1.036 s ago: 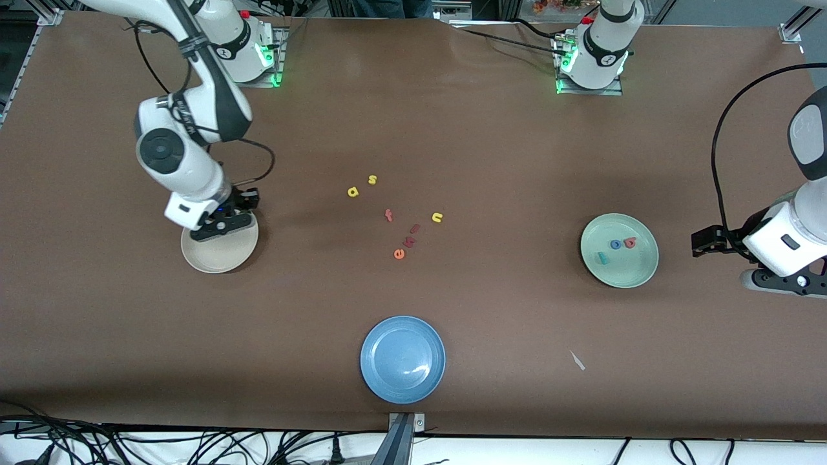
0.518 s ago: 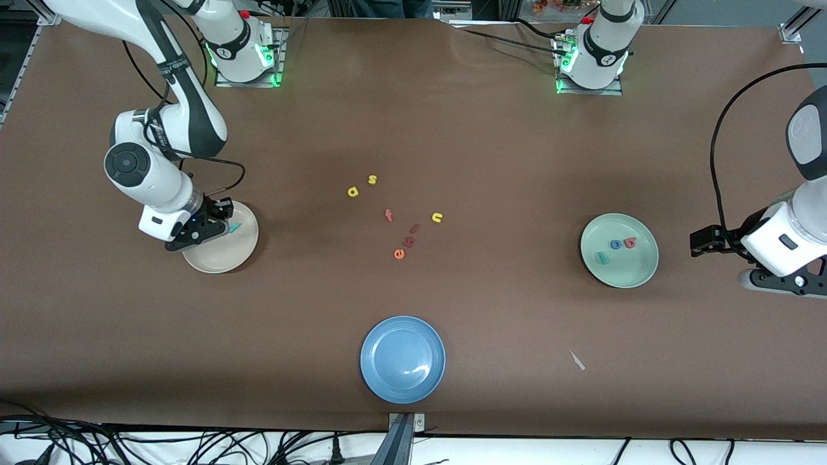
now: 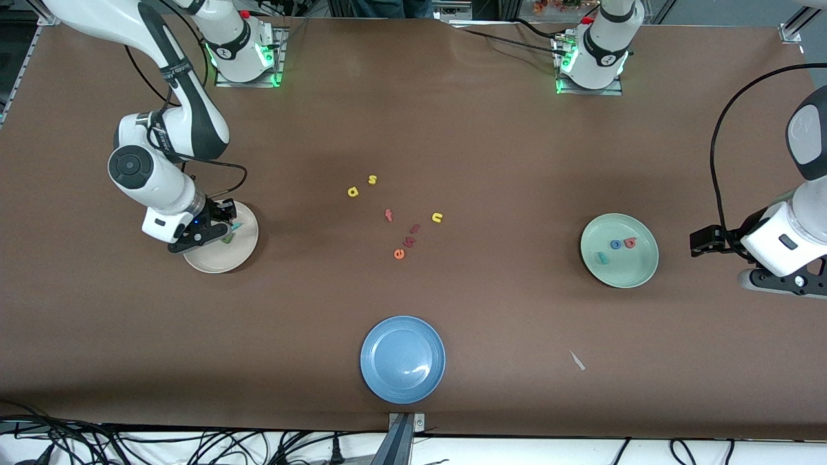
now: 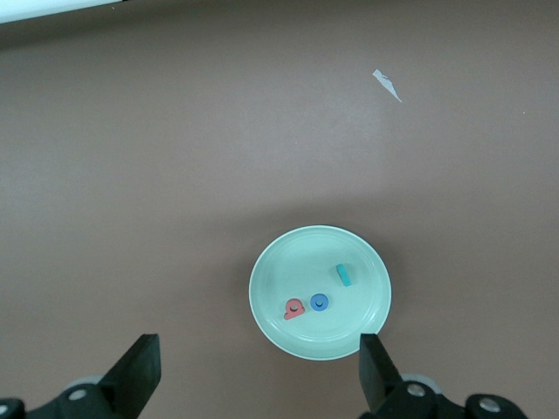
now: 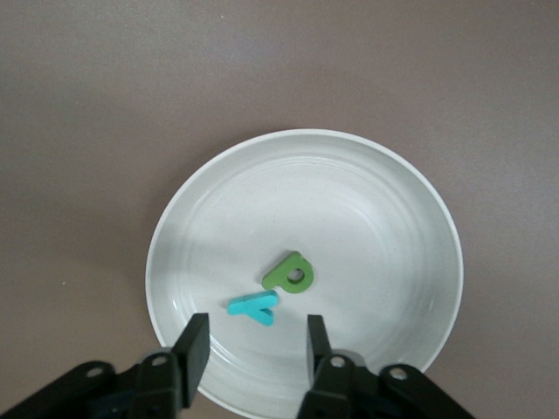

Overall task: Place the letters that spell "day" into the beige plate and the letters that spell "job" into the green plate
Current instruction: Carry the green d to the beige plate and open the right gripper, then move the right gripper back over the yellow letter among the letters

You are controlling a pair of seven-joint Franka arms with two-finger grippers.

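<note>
The beige plate [image 3: 223,259] [image 5: 367,218] lies toward the right arm's end of the table. In it lie the green "d" [image 5: 290,272] [image 3: 227,238] and the teal "y" [image 5: 254,307] [image 3: 236,227], side by side. My right gripper [image 3: 218,232] [image 5: 255,345] hovers low over this plate, open, nothing between its fingers. The yellow "a" [image 3: 353,191] rests on the table near the middle. The green plate [image 3: 630,268] [image 4: 288,262] holds the teal "j" [image 4: 344,275], blue "o" [image 4: 320,302] and pinkish-red "b" [image 4: 293,308]. My left gripper [image 3: 701,240] [image 4: 258,371] waits open beside the green plate.
Loose letters lie mid-table: yellow "s" [image 3: 372,179], red "f" [image 3: 388,215], yellow "n" [image 3: 437,217], orange "e" [image 3: 399,254] and two dark red pieces [image 3: 411,235]. A blue plate [image 3: 402,359] sits nearest the front camera. A white scrap [image 3: 577,360] lies nearby.
My right gripper shifted across the beige plate toward the right arm's end, then opened. The green "d" now lies in the plate beside the teal "y". The left arm has not moved.
</note>
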